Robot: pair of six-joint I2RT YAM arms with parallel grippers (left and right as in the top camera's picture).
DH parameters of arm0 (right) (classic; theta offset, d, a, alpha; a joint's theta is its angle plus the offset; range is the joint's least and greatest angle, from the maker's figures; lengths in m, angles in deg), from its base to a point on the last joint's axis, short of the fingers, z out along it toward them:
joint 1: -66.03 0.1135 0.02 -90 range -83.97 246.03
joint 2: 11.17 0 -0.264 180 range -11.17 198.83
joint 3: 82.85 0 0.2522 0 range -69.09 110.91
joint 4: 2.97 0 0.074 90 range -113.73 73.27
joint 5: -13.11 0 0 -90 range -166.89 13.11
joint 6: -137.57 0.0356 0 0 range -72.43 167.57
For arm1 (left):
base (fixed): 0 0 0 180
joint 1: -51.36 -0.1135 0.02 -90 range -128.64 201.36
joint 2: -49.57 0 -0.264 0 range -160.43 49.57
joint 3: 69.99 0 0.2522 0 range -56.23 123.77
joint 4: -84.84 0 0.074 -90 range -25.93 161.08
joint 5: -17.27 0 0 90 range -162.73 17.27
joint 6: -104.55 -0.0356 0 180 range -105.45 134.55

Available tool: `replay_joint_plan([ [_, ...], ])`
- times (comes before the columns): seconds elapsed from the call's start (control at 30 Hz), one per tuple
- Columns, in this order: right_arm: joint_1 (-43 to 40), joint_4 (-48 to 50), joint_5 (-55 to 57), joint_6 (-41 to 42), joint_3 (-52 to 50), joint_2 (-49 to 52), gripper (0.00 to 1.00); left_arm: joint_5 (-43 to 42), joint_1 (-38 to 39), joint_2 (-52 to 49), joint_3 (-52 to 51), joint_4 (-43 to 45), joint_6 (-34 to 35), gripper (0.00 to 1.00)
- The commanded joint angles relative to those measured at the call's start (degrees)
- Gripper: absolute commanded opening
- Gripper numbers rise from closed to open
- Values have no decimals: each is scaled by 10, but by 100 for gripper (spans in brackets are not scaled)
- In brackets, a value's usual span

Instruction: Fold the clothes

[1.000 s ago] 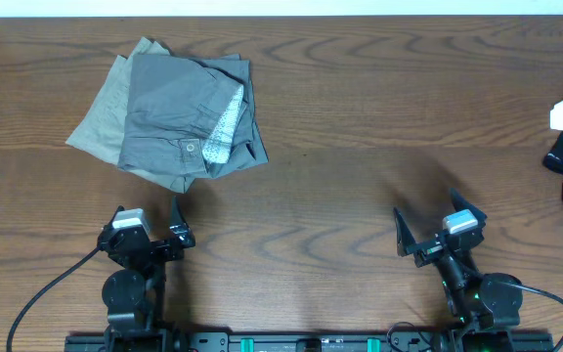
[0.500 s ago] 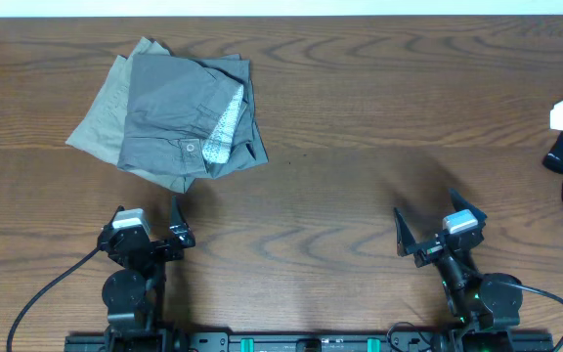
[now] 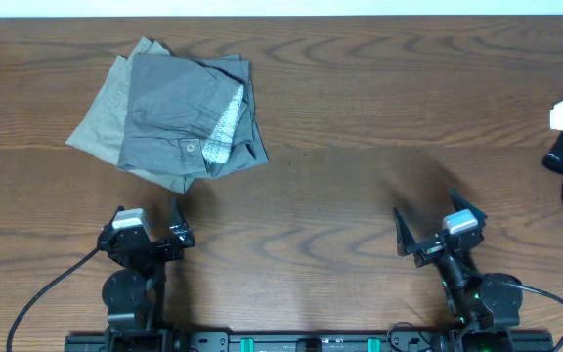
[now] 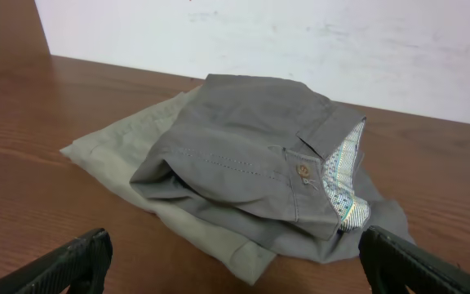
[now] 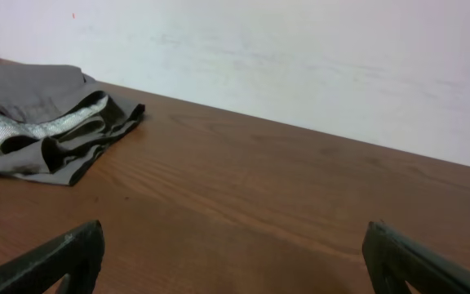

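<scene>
Folded grey buttoned garment [image 3: 179,117] is stacked on khaki cloth [image 3: 96,125] as finished pile; left gripper [image 3: 147,219], right gripper [image 3: 432,223] are parked agape, empty.

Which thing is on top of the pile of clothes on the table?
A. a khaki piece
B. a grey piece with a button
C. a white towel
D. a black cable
B: the grey piece, with its button showing, lies on top of the khaki piece, which sticks out from under it. The left wrist view shows this too.
</scene>
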Motion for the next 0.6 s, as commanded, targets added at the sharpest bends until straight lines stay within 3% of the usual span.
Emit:
replay_joint_plan([
  [0.0,2,6,5,5,-2,-3,99,-10,1,3,-18,-2,5,98],
  [0.37,2,3,-2,4,-2,-3,99,-15,1,2,-18,-2,5,98],
  [0.57,2,2,-2,51,-2,-3,99,-56,1,2,-15,-1,5,98],
])
